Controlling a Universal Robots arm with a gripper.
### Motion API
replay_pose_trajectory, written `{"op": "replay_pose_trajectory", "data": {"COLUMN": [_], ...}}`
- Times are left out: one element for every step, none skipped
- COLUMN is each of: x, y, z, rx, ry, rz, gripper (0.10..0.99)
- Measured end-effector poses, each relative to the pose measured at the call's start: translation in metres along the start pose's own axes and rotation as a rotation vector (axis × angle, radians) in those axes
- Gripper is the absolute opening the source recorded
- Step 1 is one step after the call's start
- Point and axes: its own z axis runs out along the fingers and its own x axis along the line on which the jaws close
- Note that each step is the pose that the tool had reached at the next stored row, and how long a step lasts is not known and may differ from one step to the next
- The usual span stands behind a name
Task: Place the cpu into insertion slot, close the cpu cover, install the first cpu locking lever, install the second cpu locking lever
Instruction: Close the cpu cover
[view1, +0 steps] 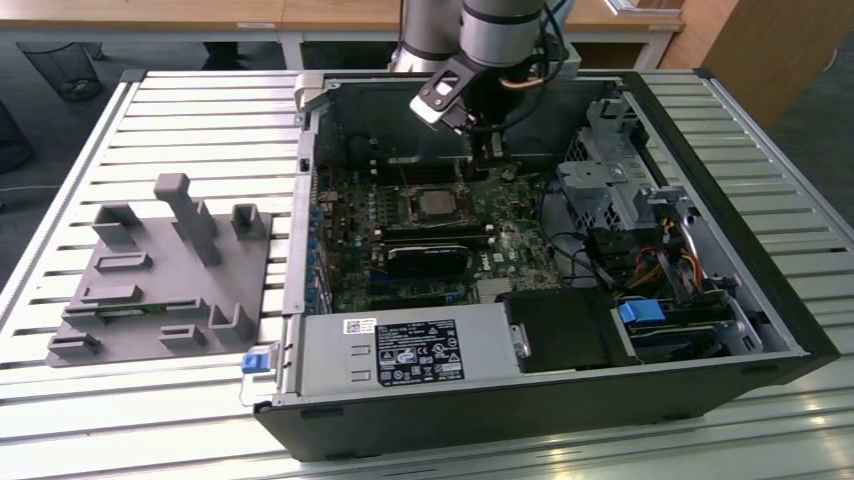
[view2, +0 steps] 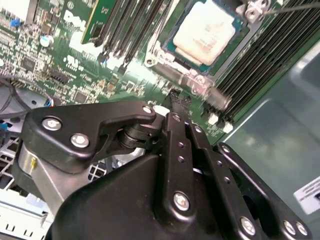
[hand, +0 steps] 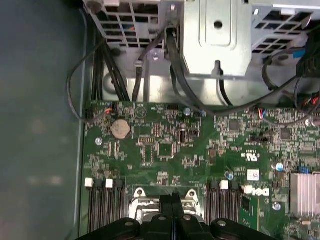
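Gripper, fingers pinched together on nothing, probably as a narrow tip for lever work, hangs just beside the cpu, lying flat in the open socket, just above the exterior view's centre.

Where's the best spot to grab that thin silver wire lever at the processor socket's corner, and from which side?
Probably on the thin silver wire lever, its bare straight stretch beyond the corner of the silver-grey metal cpu cover, where it runs free over the long black memory slots. Bring the black gripper from above, straddling the thin rod crosswise.
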Motion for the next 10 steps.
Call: {"op": "replay_pose_trajectory", "data": {"x": [0.0,0.0001,0.0001,0.0001,0.0002,0.0002,0.0002,0.0003,0.0003,0.0003], "y": [-0.0019,-0.0037,-0.0055,-0.0074,-0.0096,-0.0123,-0.0149,-0.0174,-0.0198,-0.0222], "z": [0.0004,0.0008,0.0013,0.0017,0.0021,0.0026,0.003,0.0034,0.0037,0.004], "rx": [0.0,0.0,0.0,0.0,0.0,0.0,0.0,0.0,0.0,0.0], "ry": [0.0,0.0,0.0,0.0,0.0,-0.0001,-0.0001,-0.0001,-0.0001,-0.0001], "rz": [0.0,0.0,0.0,0.0,0.0,0.0,0.0,0.0,0.0,0.0], "gripper": [0.106,0.106,0.106,0.106,0.106,0.106,0.106,0.106,0.106,0.106]}}
